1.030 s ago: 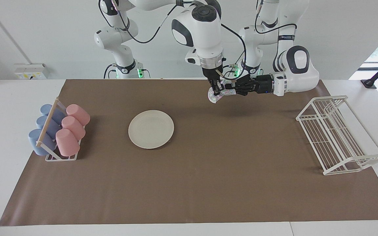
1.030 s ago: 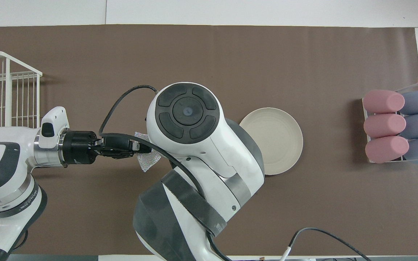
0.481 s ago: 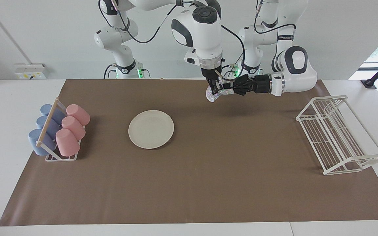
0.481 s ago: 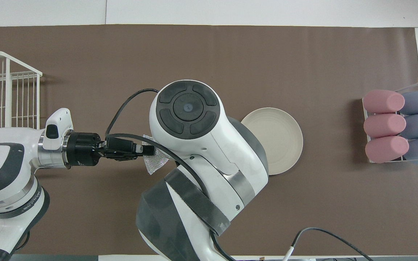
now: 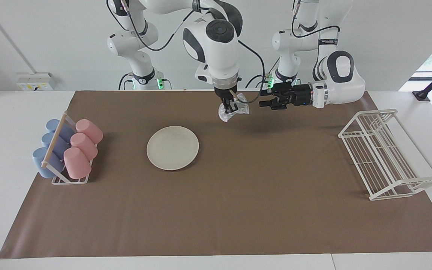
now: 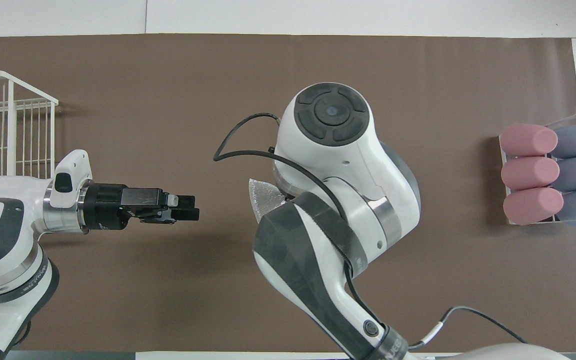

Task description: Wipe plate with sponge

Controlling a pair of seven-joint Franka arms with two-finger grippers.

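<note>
Sponge [image 5: 232, 109] hangs pinched in right claw [image 5: 231, 109]; left claw [image 5: 264, 99] spread, empty, beside it.

1. The right claw [image 5: 231, 107] pinches the sponge [image 5: 234, 110] in the air over the brown mat [image 5: 238, 210].
2. The left claw [image 5: 264, 98] hangs beside it, fingers apart, empty.
3. The plate [image 5: 172, 147] lies on the mat.
</note>
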